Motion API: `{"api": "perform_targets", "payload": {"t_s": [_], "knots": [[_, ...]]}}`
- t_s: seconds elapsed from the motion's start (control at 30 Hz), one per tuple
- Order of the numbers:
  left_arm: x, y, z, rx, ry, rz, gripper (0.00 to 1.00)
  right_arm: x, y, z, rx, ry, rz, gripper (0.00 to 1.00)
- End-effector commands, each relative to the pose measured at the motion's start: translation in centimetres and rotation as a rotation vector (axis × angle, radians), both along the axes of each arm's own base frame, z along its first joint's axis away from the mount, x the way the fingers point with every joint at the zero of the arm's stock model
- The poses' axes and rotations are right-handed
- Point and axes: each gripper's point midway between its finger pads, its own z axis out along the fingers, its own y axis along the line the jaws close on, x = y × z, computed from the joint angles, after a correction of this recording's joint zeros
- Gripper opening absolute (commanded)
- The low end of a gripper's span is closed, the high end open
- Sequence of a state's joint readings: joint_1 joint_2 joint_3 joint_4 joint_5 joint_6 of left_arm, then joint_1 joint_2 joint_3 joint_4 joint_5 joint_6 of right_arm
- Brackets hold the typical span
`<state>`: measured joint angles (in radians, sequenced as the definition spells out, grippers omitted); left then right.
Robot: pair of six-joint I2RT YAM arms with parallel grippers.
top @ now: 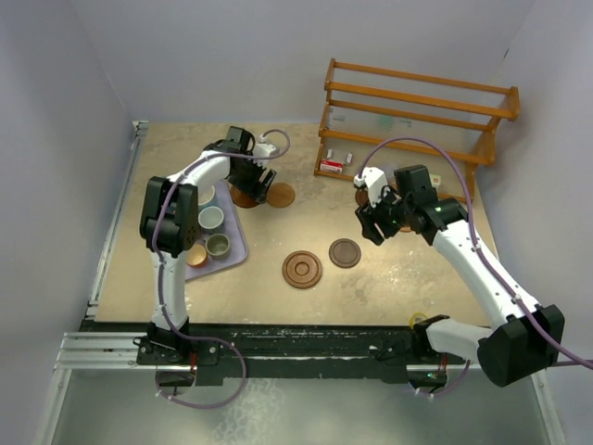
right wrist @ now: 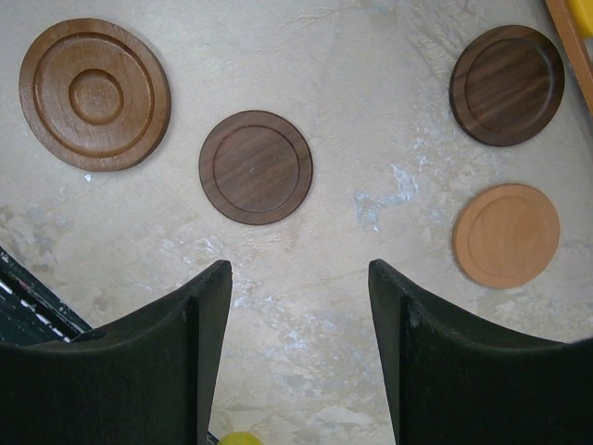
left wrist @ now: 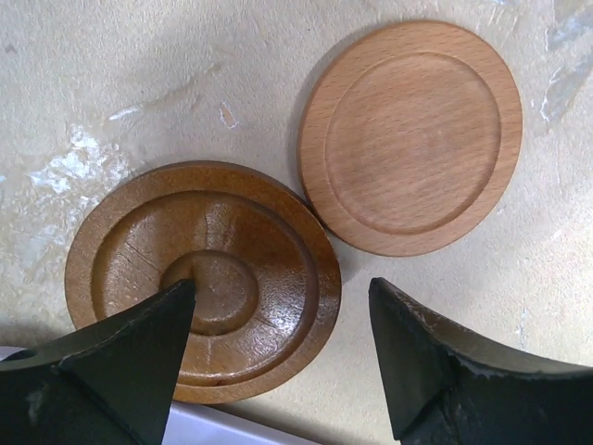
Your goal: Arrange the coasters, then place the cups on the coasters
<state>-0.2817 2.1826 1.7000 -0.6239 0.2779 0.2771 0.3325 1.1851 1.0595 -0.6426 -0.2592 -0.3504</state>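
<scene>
The coasters (top: 302, 269) lie flat, faces up, round with no long axis; a grooved brown coaster (left wrist: 204, 269) meets a pale coaster (left wrist: 412, 139) edge to edge below the left gripper (left wrist: 283, 287), jaws wide, empty; the right gripper (right wrist: 298, 273) hangs open, holding nothing; the cups (top: 211, 218) on the lavender tray (top: 239, 252) are partly hidden by the left arm.

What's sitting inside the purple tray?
Small ceramic cups show in the lavender rectangular tray: a pale cup, a grey-green cup and a copper-orange cup. The left arm covers part of the tray, so more may hide there.
</scene>
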Motion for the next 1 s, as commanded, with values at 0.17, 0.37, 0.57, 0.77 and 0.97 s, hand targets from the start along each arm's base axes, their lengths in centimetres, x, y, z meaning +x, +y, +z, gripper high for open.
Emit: {"api": "perform_targets", "payload": {"t_s": [0.17, 0.37, 0.57, 0.77, 0.97], "knots": [[-3.6, -3.3, -0.8, -0.083, 0.119, -0.051, 0.65, 0.0, -0.4, 0.7, 0.021, -0.025, -0.024, 0.63], [-6.6, -7.5, -1.4, -0.113, 0.150, -0.153, 0.60, 0.7, -0.9, -0.2, -0.001, 0.015, -0.064, 0.62], [-9.4, -11.8, -1.6, -0.129, 0.161, -0.253, 0.57, 0.9, -1.3, -0.4, -0.024, 0.029, -0.073, 0.62], [-12.0, -14.0, -0.5, -0.163, 0.175, -0.314, 0.57, 1.1, -2.1, -1.4, -0.053, 0.044, -0.111, 0.62], [-12.1, -14.5, 4.0, -0.234, 0.041, -0.394, 0.65, 2.1, -2.2, -1.7, -0.041, 0.034, -0.146, 0.64]]}}
